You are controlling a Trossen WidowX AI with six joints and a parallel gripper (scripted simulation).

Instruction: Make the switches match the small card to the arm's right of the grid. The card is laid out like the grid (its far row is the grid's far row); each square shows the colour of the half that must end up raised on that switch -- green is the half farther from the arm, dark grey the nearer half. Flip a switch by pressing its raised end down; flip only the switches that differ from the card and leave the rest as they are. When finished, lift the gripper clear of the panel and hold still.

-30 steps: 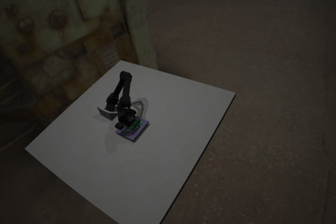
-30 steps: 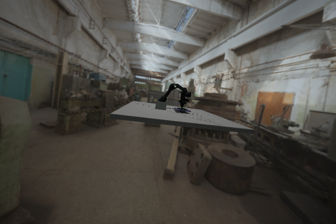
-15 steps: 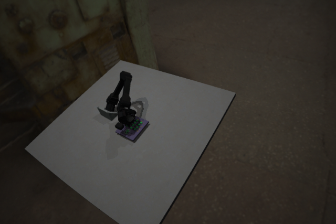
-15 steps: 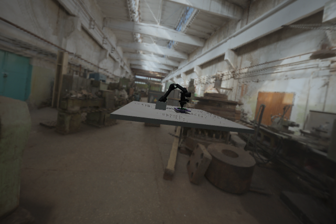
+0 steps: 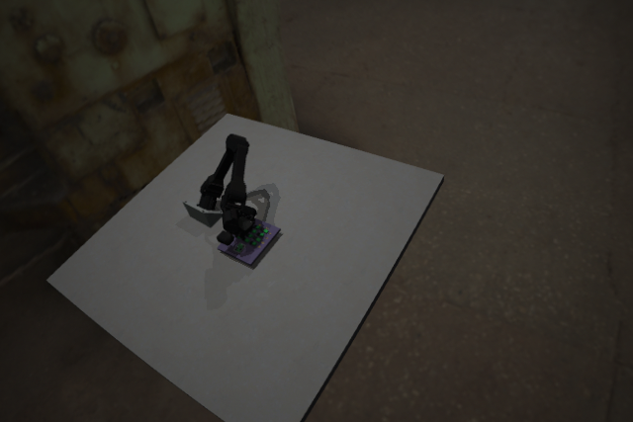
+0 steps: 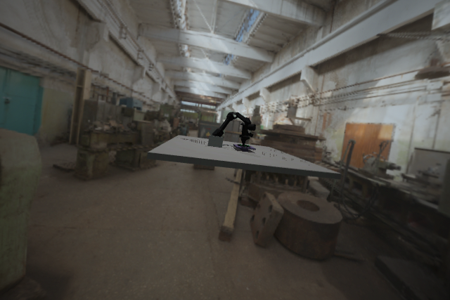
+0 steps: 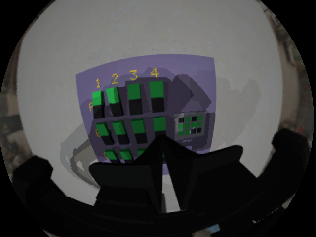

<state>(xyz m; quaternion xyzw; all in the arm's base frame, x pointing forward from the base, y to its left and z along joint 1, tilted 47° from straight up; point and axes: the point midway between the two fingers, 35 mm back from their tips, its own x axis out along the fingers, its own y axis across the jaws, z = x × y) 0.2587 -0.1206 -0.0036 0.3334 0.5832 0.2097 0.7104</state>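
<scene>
A purple panel bears rocker switches in columns 1 to 4, each with a green far half and a dark near half. The far-row switch of column 4 and the middle-row switch of column 4 show in the wrist view; the nearest row is partly hidden by the fingers. The small card is right of the grid, with green and dark squares, partly shaded. My gripper is shut and empty, its tips at the near end of the middle-row column 4 switch; contact is unclear.
The pale table top carries the panel and the arm. A grey box-like block stands by the arm's base. The arm's shadow falls across part of the panel and card.
</scene>
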